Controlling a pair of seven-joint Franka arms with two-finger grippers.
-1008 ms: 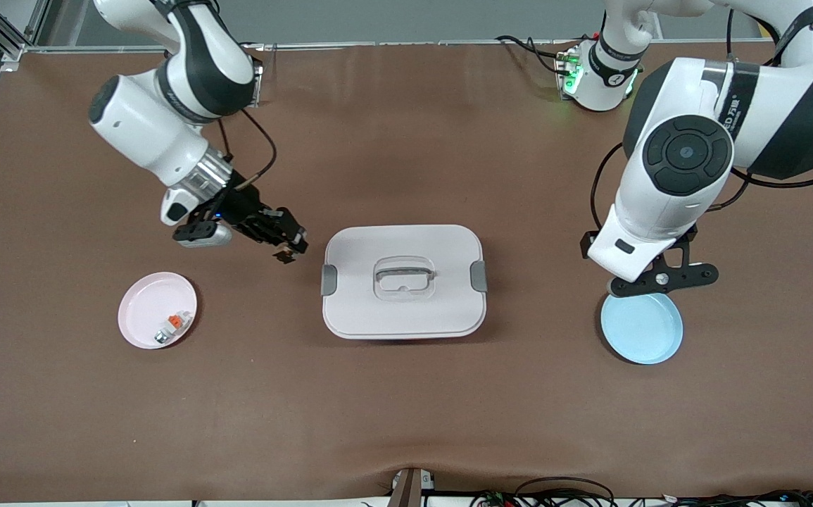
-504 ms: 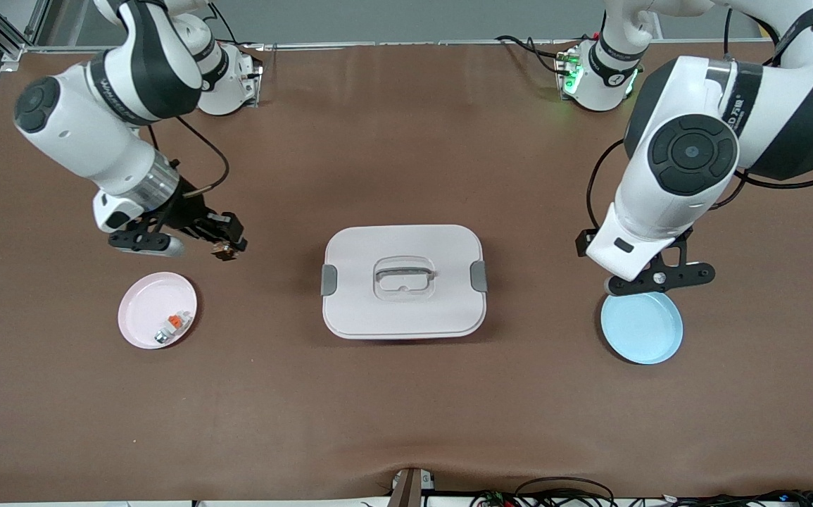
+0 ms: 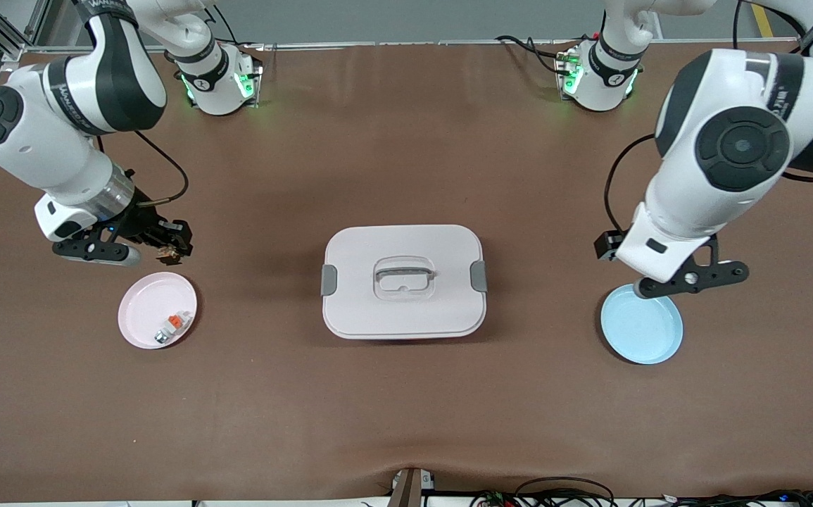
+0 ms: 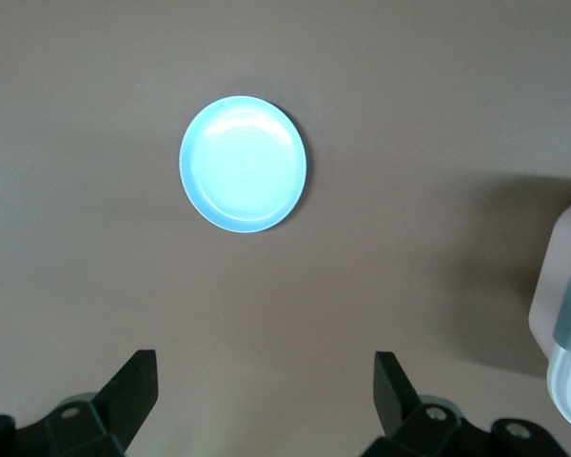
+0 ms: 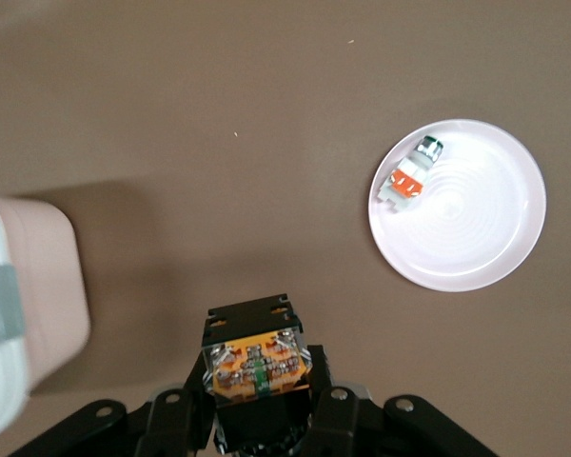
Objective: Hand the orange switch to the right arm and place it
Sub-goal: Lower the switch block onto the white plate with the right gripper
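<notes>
Right wrist view shows the right gripper [image 5: 257, 367] pinching the orange switch [image 5: 258, 366], fingertips hidden beneath it, above bare table near the pink plate [image 3: 140, 320]. The left gripper [image 4: 266, 390], fingers spread and bases cut off, waits above the blue plate [image 3: 652, 338].

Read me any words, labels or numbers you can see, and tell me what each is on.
Nothing reads cleanly.
On the right arm, black band: white lettering, too small to read.
On the left arm, black band: white lettering, too blurred to read.
On the orange switch, box lid, pink plate, blue plate: no text seen.
</notes>
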